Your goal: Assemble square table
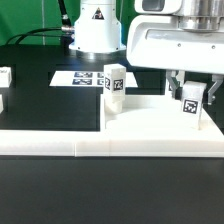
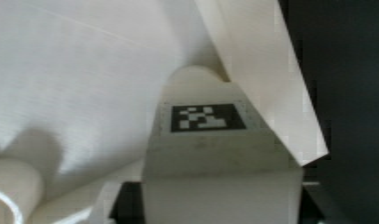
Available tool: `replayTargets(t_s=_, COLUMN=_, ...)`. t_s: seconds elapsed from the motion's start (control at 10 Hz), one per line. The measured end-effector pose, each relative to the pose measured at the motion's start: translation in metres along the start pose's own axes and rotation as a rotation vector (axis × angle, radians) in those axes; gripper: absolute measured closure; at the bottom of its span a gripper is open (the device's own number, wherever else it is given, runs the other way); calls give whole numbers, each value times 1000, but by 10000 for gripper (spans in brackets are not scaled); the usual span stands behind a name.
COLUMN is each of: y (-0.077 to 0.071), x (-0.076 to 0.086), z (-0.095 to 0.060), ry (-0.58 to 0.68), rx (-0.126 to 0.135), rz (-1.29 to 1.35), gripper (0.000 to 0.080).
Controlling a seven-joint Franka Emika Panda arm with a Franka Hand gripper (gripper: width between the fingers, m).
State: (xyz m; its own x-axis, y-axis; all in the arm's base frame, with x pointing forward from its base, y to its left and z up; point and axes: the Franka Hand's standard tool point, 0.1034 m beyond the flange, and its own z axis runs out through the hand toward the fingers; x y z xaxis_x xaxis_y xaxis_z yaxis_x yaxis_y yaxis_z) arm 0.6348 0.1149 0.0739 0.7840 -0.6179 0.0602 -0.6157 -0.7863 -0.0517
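Though the gripper [image 1: 190, 95] is straddling a leg [image 1: 191, 112], I am not seeing whether it is clamping. The leg is looking light, stiff and slick, so it is calling for a mid-body pinch.

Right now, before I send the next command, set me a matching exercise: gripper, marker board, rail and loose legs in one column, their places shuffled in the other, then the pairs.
Things:
1. gripper
2. marker board
3. rail
4. loose legs

Places:
A. at the exterior view's left edge, off the panel
B. across the front, along the panel's near edge
C. flat on the black table at the back, partly behind the upright leg
D. above the panel's corner on the exterior view's right, straddling a tagged leg

Pairs: 1-D, 2-C, 3-B, 4-A
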Motion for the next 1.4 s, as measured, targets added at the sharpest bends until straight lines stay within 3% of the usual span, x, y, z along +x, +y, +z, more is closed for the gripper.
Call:
replayTargets(t_s=0.2, y=3, x=0, z=1, ry=1, rx=-3, rz=281, gripper=509)
replayTargets(t_s=0.4, y=8, x=1, z=2, ry=-21, rx=27, rz=554, gripper=509)
replayTargets(t_s=0.6, y=9, x=-1, z=3, ry=-45, rx=37, rz=773, gripper=509)
replayTargets(t_s=1.1, y=10, x=-3, z=3, ry=-74, rx=32, rz=1161, gripper=509)
replayTargets(t_s=1.2, y=11, x=-4, z=4, ry=-74, rx=32, rz=1137, gripper=405)
replayTargets(t_s=1.3, y=11, x=-4, z=4, ry=-69, rx=33, rz=1051, gripper=405)
replayTargets(t_s=1.4, y=10, x=-4, z=5, ry=-67, rx=36, rz=915, gripper=229)
